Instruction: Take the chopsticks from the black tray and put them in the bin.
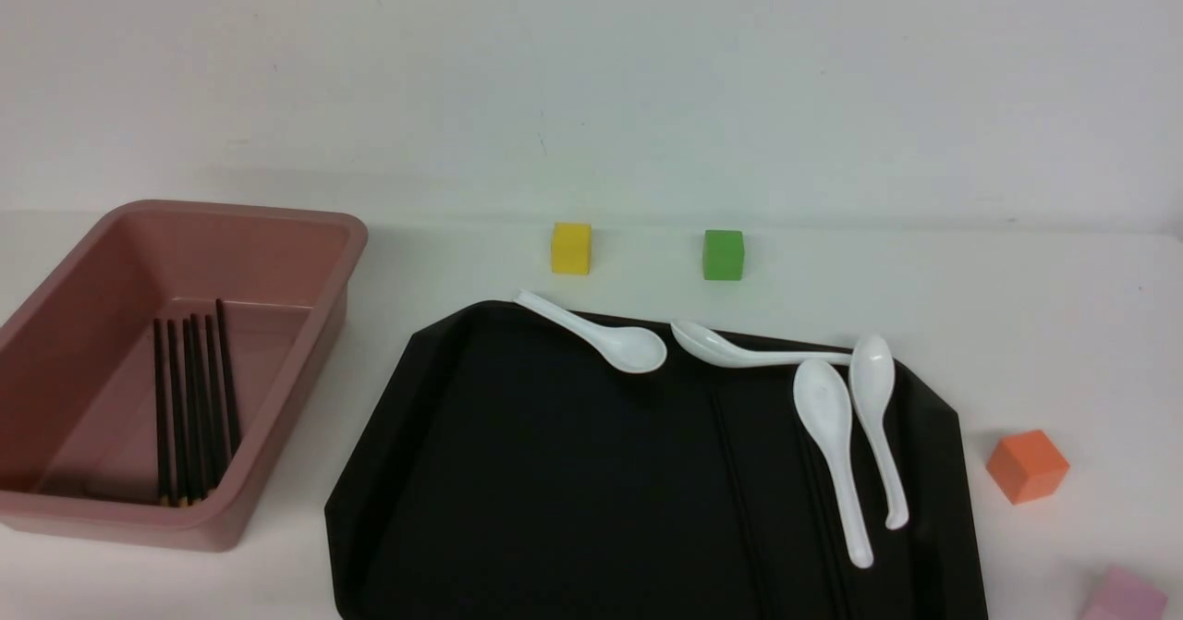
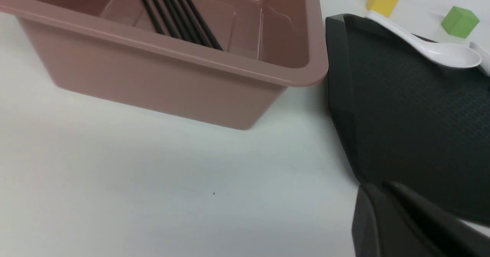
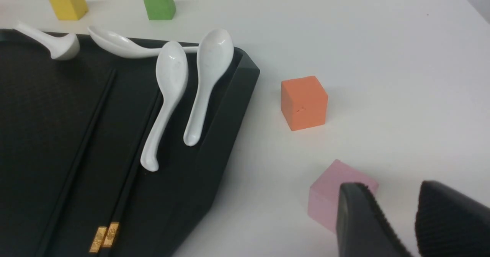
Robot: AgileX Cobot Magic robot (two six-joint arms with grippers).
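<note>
The black tray [image 1: 554, 509] lies in the middle of the table. Thin black chopsticks [image 3: 130, 174] with gold tips lie on its right part, partly under a white spoon. Another thin black stick [image 3: 89, 134] lies beside them; they show only faintly in the front view [image 1: 735, 481]. The pink bin [image 1: 231, 209] stands at the left with several chopsticks [image 1: 194, 398] in it, also seen in the left wrist view [image 2: 172, 15]. My left gripper [image 2: 377, 188] is shut and empty, low near the tray's left corner [image 2: 402, 115]. My right gripper [image 3: 394, 195] is open and empty, right of the tray.
Several white spoons [image 1: 827, 435] lie along the tray's far and right side. A yellow cube [image 1: 571, 249] and a green cube [image 1: 723, 254] stand behind the tray. An orange cube [image 1: 1026, 465] and a pink cube [image 3: 329, 195] stand right of it, the pink one just beyond my right fingers.
</note>
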